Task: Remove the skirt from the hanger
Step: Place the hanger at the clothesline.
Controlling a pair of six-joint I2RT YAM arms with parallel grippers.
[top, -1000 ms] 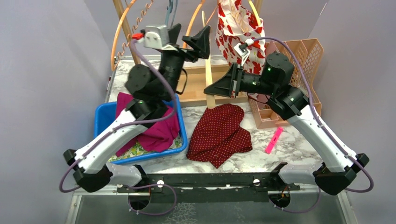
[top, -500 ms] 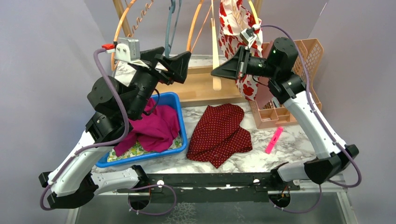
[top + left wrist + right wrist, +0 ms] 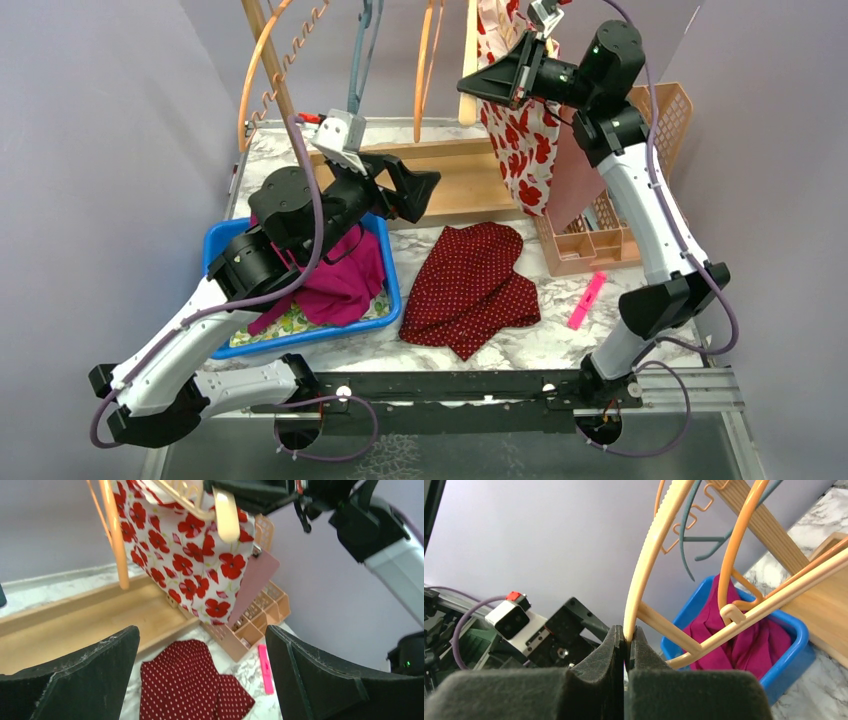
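Note:
The skirt [image 3: 518, 132], white with red poppies, hangs from a cream hanger [image 3: 468, 62] at the top of the top view. My right gripper [image 3: 466, 88] is shut on the hanger's thin curved arm [image 3: 642, 582] and holds it high above the table. In the left wrist view the skirt [image 3: 192, 545] hangs straight ahead, clipped on the hanger [image 3: 225, 515]. My left gripper [image 3: 420, 198] is open and empty, low and to the left of the skirt, apart from it. Its jaws stand wide apart [image 3: 200, 680].
A dark red dotted cloth [image 3: 470, 285] lies flat mid-table. A blue bin [image 3: 218, 250] holding magenta cloth [image 3: 335, 275] stands at the left. A peach organiser tray [image 3: 600, 235] and a pink marker [image 3: 587, 300] are at the right. Orange and grey hangers [image 3: 355, 60] hang over the wooden rack base [image 3: 470, 180].
My right arm has raised the hanger and skirt up and back. My left arm has swung down, still open.

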